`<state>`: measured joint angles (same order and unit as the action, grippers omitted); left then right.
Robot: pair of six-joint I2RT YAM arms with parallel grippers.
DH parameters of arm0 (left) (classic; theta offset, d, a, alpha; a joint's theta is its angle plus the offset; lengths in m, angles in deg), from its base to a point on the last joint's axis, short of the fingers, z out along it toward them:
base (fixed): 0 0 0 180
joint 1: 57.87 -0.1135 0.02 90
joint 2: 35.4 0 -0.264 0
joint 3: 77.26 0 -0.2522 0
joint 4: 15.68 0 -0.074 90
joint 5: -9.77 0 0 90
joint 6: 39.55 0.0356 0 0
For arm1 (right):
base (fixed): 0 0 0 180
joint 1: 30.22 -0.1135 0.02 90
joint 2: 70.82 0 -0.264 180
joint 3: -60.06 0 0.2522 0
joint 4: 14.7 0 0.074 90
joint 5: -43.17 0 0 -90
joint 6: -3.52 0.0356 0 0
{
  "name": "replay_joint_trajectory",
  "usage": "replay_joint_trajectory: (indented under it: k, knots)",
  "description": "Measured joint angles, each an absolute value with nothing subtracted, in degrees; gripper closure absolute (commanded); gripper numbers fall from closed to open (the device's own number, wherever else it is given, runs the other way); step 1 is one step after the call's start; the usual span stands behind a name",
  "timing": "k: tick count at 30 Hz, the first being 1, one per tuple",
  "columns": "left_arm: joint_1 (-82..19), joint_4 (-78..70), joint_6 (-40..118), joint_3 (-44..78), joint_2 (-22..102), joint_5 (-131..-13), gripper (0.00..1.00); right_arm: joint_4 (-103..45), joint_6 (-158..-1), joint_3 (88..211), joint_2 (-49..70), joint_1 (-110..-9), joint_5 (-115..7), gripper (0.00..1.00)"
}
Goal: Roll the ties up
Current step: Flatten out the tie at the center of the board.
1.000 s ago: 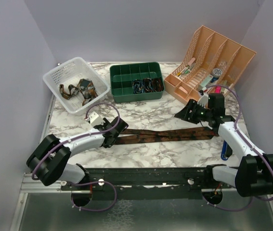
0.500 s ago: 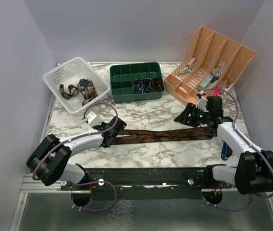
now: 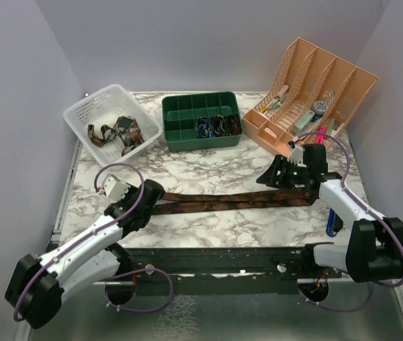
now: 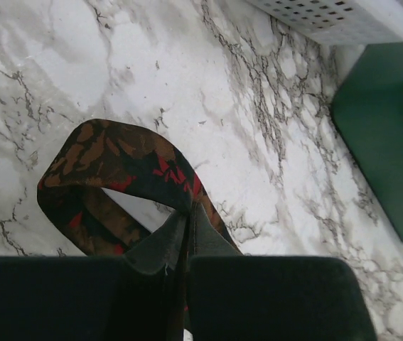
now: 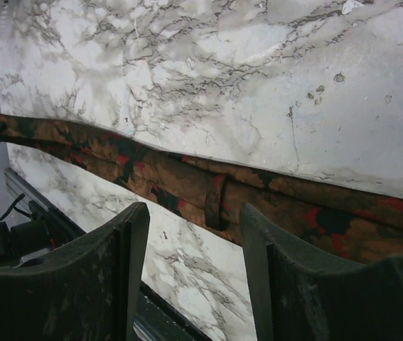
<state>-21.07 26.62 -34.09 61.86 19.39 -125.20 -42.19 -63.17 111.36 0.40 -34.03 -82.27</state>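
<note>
One dark brown tie [image 3: 237, 201] with red-orange pattern lies stretched across the marble table. My left gripper [image 3: 149, 199] is shut on its left end. In the left wrist view the tie [image 4: 116, 160] curls into a small loop just beyond the closed gripper [image 4: 187, 222]. My right gripper [image 3: 276, 177] hovers over the tie's right part, open. In the right wrist view the tie [image 5: 187, 177] and its keeper loop lie beyond the spread gripper [image 5: 195, 238], untouched. More ties [image 3: 116, 131] lie in the white basket [image 3: 87, 114], and rolled ones [image 3: 217, 126] sit in the green tray [image 3: 180, 110].
A peach desk organizer [image 3: 329, 78] with small items stands at the back right. A blue object [image 3: 331, 224] lies by the right arm near the table's right edge. The black rail [image 3: 215, 256] runs along the front edge.
My left gripper has shut on the tie's left end and the left arm has risen and moved slightly to the left. The right gripper has come down slightly, still open.
</note>
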Motion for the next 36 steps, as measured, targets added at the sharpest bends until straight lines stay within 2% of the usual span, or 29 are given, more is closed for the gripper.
replay_joint_trajectory:
  k: [5,16,18,22,23,24,33,35,36]
  knots:
    - [-21.16,30.57,-37.39,66.3,7.61,-124.09,1.0,-43.57,-64.26,111.71,2.22,-34.03,-82.03,0.41]
    - [-21.16,36.43,-44.84,73.45,-1.2,-121.27,1.0,-44.49,-64.5,112.65,3.05,-34.03,-82.05,0.41]
    - [-21.16,37.06,-45.58,73.71,-2.1,-120.9,0.91,-44.49,-64.5,112.65,3.05,-34.03,-82.05,0.41]
    - [-21.16,37.44,-46.54,74.52,-3.06,-120.35,0.9,-44.47,-64.48,112.65,3.05,-34.03,-82.07,0.41]
    - [-21.16,37.72,-46.7,74.69,-3.25,-120.22,0.93,-44.47,-64.48,112.65,3.05,-34.03,-82.07,0.41]
    - [-21.16,37.98,-46.87,74.87,-3.43,-120.07,1.0,-44.49,-64.48,112.65,3.05,-34.03,-82.07,0.41]
    - [-21.16,41.5,-46.74,75.72,-8.96,-119.5,1.0,-46.17,-65.57,112.67,3.7,-34.75,-81.3,0.45]
    - [-21.16,41.9,-45.87,75.72,-10.27,-119.48,0.9,-47.4,-66.29,112.76,4.14,-36.06,-80.23,0.46]
    - [-21.16,42.09,-45.12,75.72,-10.86,-119.48,0.91,-48.18,-66.69,112.91,4.49,-37.13,-79.4,0.46]
